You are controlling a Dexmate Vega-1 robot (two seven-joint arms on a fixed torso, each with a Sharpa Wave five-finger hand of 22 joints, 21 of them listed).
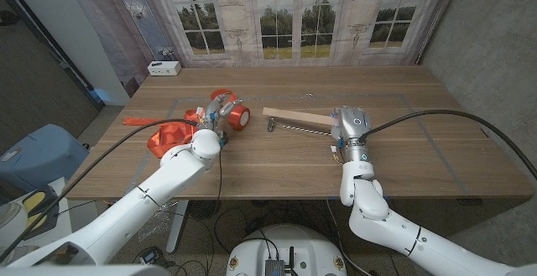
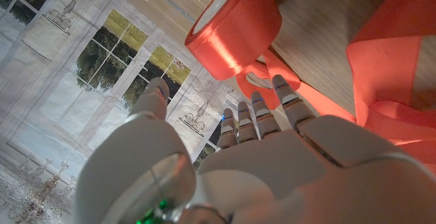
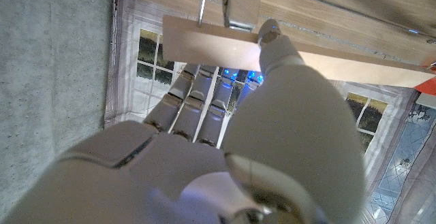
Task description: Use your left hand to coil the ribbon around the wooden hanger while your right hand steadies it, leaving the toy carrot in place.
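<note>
Right hand [image 1: 351, 127], fingers clamped on wooden hanger [image 1: 295, 117] at mid-table; left hand [image 1: 211, 126], fingers apart, hovering near ribbon [image 1: 237, 115] spool amid loose loops; coiling judged not begun; next: grasp ribbon, carry toward hanger

The left arm reaches in from the near left, and the left hand [image 1: 211, 125] is held up with its fingers [image 2: 262, 118] straight and apart (nothing between them). The right arm comes from the near right; the right hand [image 1: 350, 125] grips with curled fingers [image 3: 197, 98].
</note>
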